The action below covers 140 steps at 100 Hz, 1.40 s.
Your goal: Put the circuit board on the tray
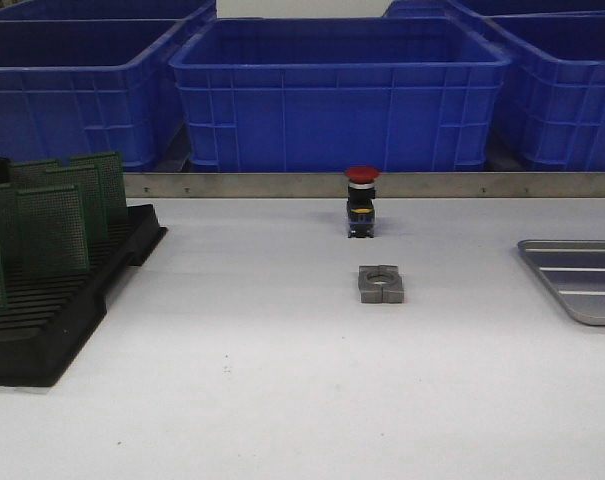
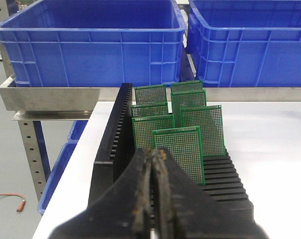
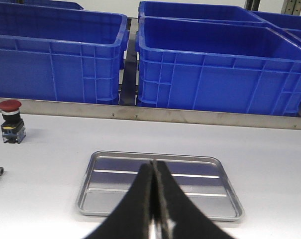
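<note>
Circuit boards (image 2: 177, 149): green perforated prototyping boards, seven counted in the left wrist view, standing upright on edge in a black slotted rack (image 2: 113, 142) on the table (image 1: 282, 380). Nearest board stands just ahead of the left jaws' tips, slightly to one side of their line. None is yet lifted.

Left gripper (image 2: 153, 155): jaws closed, pads together, holding nothing; poised just short of the rack.

Right gripper (image 3: 154, 167): jaws closed, empty; held back short of the near rim of the tray.

Tray (image 3: 160, 172): shallow silver metal, ribbed floor, nothing lying in it; directly ahead of and below the right jaws, well apart from the rack across the table.

Step in hand, as judged: fetching one board. Advice: open the left jaws before closing in; take the nearest board by its top edge, pads on the two flat faces; lift straight up along the slot so neighbours are not dragged or tipped. Grip lightly, since a thin board may flex. Lay it flat inside the tray rim.

Other items: red-capped push button (image 1: 361, 203) and grey split metal block (image 1: 381, 283), mid-table, between rack and tray; blue crates (image 1: 337, 95) behind.

Markings: no brand, label or legible writing on any item; the button shows a yellow band, unreadable.
</note>
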Each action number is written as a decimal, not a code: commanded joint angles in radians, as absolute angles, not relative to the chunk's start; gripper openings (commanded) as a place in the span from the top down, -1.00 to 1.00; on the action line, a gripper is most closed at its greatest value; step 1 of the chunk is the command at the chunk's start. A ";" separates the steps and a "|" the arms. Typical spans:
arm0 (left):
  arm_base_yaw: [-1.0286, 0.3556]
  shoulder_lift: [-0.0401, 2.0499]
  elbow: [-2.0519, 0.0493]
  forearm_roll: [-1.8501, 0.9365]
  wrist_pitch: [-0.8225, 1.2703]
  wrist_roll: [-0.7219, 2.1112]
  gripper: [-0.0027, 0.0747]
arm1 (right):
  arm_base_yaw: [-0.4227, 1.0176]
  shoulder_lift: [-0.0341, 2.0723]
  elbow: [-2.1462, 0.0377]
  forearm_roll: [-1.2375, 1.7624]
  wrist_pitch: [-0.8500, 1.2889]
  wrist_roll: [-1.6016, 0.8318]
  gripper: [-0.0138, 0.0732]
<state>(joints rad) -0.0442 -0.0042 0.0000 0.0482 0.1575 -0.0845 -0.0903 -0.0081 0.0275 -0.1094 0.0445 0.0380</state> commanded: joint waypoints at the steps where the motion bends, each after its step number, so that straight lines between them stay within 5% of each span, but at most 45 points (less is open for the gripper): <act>1: -0.042 -0.036 0.049 0.040 0.073 -0.085 0.98 | -0.096 -0.037 0.014 -0.119 -0.039 0.034 0.82; 47: -0.042 -0.036 0.027 0.040 0.011 -0.085 0.98 | -0.096 -0.037 0.014 -0.119 -0.039 0.034 0.82; 77: -0.042 0.021 -0.217 0.042 0.224 -0.085 0.98 | -0.096 -0.037 0.014 -0.119 -0.039 0.034 0.82; 140: -0.042 0.830 -0.872 0.016 0.745 0.011 0.92 | -0.096 -0.037 0.014 -0.119 -0.039 0.034 0.82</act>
<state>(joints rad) -0.0442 0.7272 -0.7772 0.0424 0.7441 -0.0539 -0.0903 -0.0081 0.0275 -0.1094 0.0445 0.0380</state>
